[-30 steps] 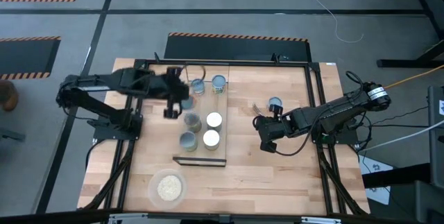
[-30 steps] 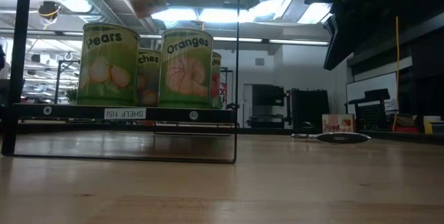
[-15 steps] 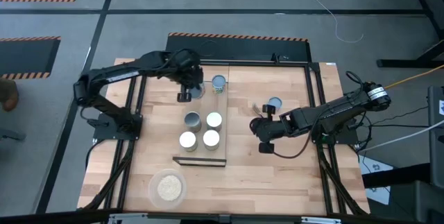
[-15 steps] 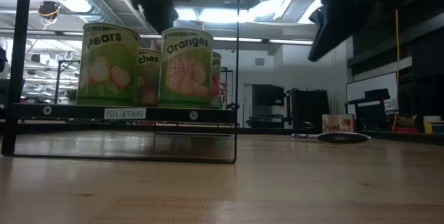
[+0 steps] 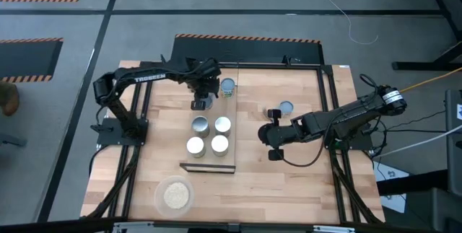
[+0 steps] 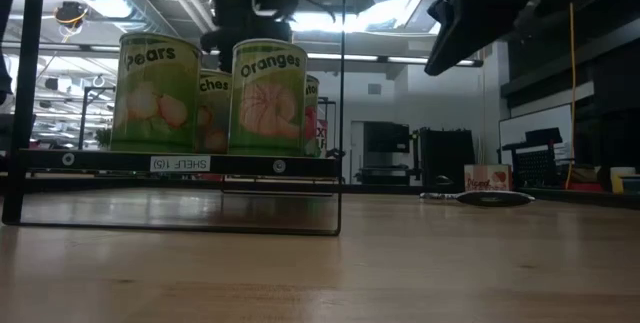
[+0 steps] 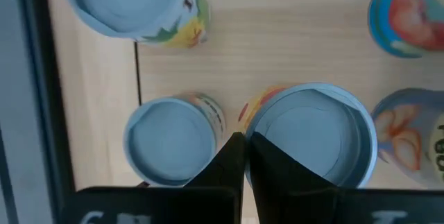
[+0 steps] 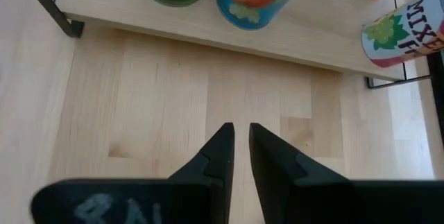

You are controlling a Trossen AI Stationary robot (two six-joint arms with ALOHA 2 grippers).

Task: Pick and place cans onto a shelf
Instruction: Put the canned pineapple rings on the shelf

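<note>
four cans (image 5: 208,135) stand in a square on the shelf (image 5: 229,121) at mid-surface in the high view, with one more can (image 5: 228,86) at the shelf's 12 o'clock end and a lone can (image 5: 286,107) on the bare wood surface (image 5: 289,182) toward 3 o'clock. the low view reads two labels, a pears can (image 6: 155,93) beside an oranges can (image 6: 268,98). only the left wrist view shows the left pincer (image 7: 244,141) closed to a sliver, its tips poised over the gap between two blue-lidded cans (image 7: 173,139) and holding nothing; from above that pincer (image 5: 202,103) hangs over the shelf's 12 o'clock half. the right pincer (image 5: 272,144) hovers over bare surface off the shelf's 3 o'clock side, and its wrist view shows the fingers (image 8: 220,156) a narrow gap apart, empty, pointing toward the shelf edge (image 8: 208,33). a dish of grains (image 5: 174,195) sits near 7 o'clock.
</note>
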